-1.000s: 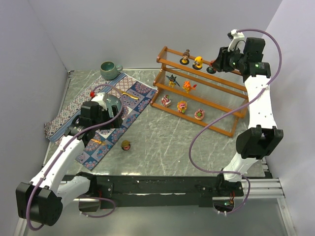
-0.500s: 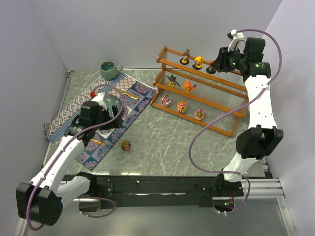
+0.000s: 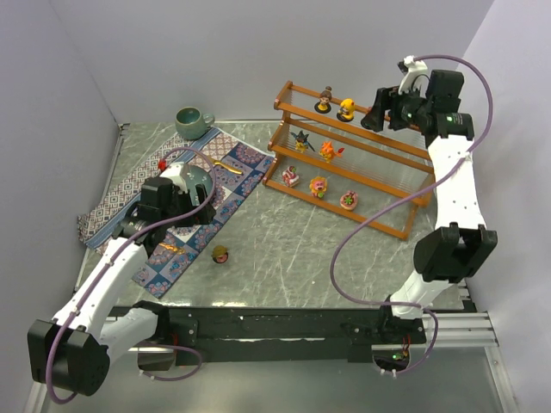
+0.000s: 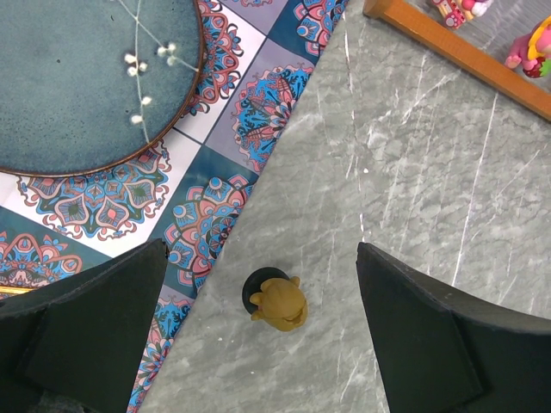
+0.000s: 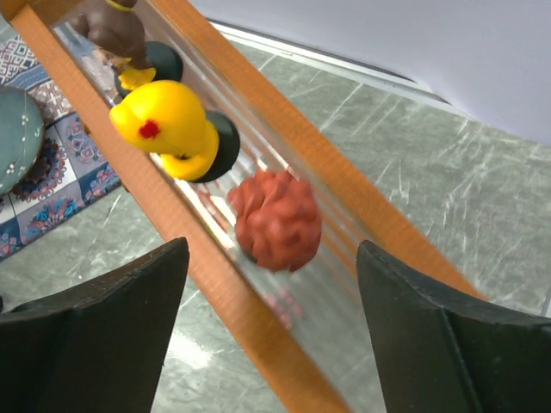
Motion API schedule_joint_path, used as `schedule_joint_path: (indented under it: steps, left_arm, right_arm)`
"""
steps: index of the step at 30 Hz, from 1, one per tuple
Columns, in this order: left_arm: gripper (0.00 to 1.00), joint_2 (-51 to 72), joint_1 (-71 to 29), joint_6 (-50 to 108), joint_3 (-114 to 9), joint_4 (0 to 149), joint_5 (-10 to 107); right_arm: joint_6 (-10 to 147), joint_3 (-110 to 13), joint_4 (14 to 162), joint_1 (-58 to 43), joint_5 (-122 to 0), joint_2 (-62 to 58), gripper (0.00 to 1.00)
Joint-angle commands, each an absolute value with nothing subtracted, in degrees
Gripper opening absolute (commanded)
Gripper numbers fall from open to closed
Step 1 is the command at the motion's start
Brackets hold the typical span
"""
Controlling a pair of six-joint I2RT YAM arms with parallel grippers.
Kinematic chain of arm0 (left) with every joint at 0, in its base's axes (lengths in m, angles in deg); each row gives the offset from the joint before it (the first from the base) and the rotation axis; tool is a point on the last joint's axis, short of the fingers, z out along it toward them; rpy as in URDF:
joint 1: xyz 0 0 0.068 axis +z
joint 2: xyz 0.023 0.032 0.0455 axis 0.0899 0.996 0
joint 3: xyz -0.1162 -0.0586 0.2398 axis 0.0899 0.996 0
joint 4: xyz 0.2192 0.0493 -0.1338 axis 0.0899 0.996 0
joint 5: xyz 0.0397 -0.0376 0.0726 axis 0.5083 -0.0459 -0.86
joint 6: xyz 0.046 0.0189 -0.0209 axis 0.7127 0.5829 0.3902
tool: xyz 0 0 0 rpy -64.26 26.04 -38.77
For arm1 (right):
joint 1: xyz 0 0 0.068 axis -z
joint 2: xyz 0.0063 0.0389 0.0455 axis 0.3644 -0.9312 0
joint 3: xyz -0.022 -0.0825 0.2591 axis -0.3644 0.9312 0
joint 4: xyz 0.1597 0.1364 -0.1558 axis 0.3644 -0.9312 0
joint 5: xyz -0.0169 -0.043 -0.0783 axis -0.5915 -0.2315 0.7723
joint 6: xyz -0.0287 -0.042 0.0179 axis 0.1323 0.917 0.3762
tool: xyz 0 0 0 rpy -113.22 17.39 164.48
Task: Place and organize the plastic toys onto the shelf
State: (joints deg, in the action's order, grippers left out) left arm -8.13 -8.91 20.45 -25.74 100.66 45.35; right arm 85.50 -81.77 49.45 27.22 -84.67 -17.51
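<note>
The shelf (image 3: pixel 370 221) stands at the back right with toys on all three tiers. On its top tier are a brown toy (image 3: pixel 325 99), a yellow toy (image 3: pixel 347 108) and a red lumpy toy (image 5: pixel 274 219). My right gripper (image 3: pixel 376 116) hangs open above the red toy, its fingers (image 5: pixel 95 335) wide on either side and not touching it. A dark spiky toy (image 3: pixel 300 139) and an orange one (image 3: pixel 327 151) stand on the middle tier, three pink ones (image 3: pixel 318 186) on the bottom. A mustard toy (image 4: pixel 280 301) on a black base stands on the table, below my open left gripper (image 4: pixel 267 344).
A patterned cloth mat (image 3: pixel 232 172) lies at the left with a teal plate (image 4: pixel 86 77) on it. A green mug (image 3: pixel 193 121) stands at the back behind the mat. Walls close in on the left, back and right.
My right gripper has opened above the red toy on the top tier. The left arm has not moved.
</note>
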Motion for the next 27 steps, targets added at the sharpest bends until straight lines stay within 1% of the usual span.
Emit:
schedule_joint_path:
  steps: [1, 5, 6, 8, 9, 11, 13, 15, 19, 22, 23, 25, 27]
  left_arm:
    - [0.97, -10.3, -8.7, 21.5, -26.3, 98.1, 45.9]
    - [0.97, -12.1, -8.6, 21.2, -25.9, 98.1, 44.8]
    - [0.97, -12.5, -8.6, 20.9, -25.8, 98.2, 44.4]
    - [0.97, -13.8, -8.6, 20.6, -25.5, 98.1, 44.2]
    - [0.97, -14.3, -8.6, 20.3, -25.5, 98.1, 44.1]
    - [0.97, -15.6, -8.6, 19.9, -25.4, 98.1, 44.0]
    - [0.97, -17.0, -8.6, 19.4, -25.2, 98.3, 43.7]
    - [0.97, -18.0, -8.6, 18.9, -25.1, 98.4, 43.0]
    - [0.97, -21.0, -8.5, 18.4, -25.0, 99.0, 41.8]
    - [0.97, -23.1, -8.5, 18.1, -24.9, 99.2, 40.4]
    - [0.97, -23.5, -8.5, 17.9, -24.9, 99.3, 40.3]
    - [0.97, -24.6, -8.4, 17.8, -24.9, 99.3, 40.3]
    - [0.97, -25.3, -8.1, 17.7, -24.8, 99.4, 38.6]
  right_arm:
    - [83.5, -75.9, 56.0, 27.6, -82.4, -7.0, 0.88]
    - [79.3, -66.1, 65.3, 27.5, -83.2, 2.6, 0.93]
    - [78.4, -63.8, 67.4, 27.0, -83.9, 6.8, 0.94]
    - [76.5, -56.0, 73.3, 25.7, -84.1, 11.3, 0.96]
    - [76.4, -53.7, 74.7, 23.8, -83.9, 15.2, 0.96]
    - [76.4, -47.7, 76.9, 21.0, -82.6, 18.6, 0.97]
    - [76.7, -42.2, 77.6, 14.7, -81.2, 22.1, 0.96]
    - [76.1, -38.0, 80.0, 11.2, -80.8, 24.9, 0.97]
    - [73.1, -24.7, 87.1, 1.4, -79.8, 28.0, 0.96]
    - [71.7, -16.8, 94.1, -3.4, -78.2, 28.2, 0.96]
    - [71.2, -15.1, 98.3, -6.3, -77.8, 27.3, 0.96]
    - [71.4, -11.3, 102.1, -9.5, -77.0, 25.4, 0.95]
    - [71.8, -9.8, 107.2, -13.9, -75.9, 21.1, 0.95]
